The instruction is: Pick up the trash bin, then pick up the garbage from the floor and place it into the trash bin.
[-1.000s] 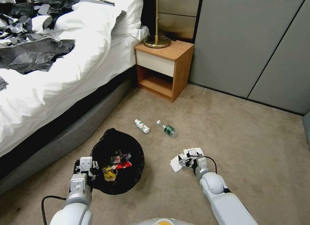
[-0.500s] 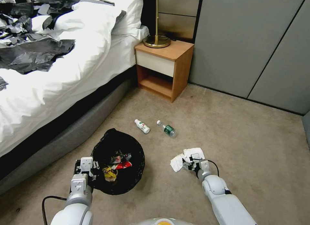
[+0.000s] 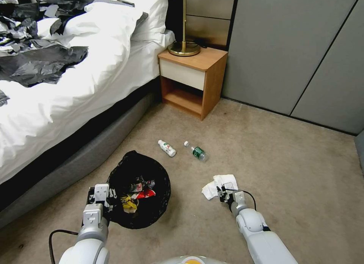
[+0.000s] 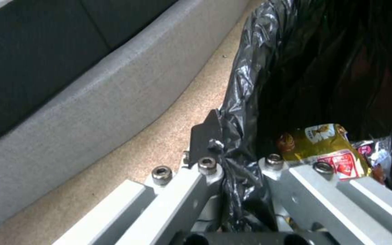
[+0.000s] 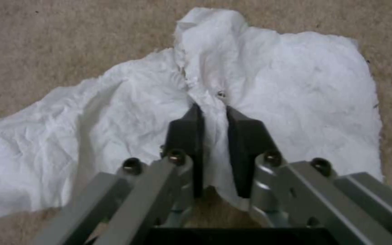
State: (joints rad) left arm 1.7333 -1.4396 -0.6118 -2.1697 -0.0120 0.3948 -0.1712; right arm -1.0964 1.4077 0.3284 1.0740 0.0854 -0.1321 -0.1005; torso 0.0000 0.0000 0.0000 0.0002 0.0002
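Two grippers: left gripper clamped on trash bin rim; right gripper closing on white paper, open carpet around

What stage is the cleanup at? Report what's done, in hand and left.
Done: the left gripper is clamped on the bag-lined rim of the trash bin, which already holds wrappers. In hand: the right gripper is closing on a fold of the white paper, which lies spread on the carpet. Left: getting that paper into the bin, then the white-labelled bottle and the green-labelled bottle.
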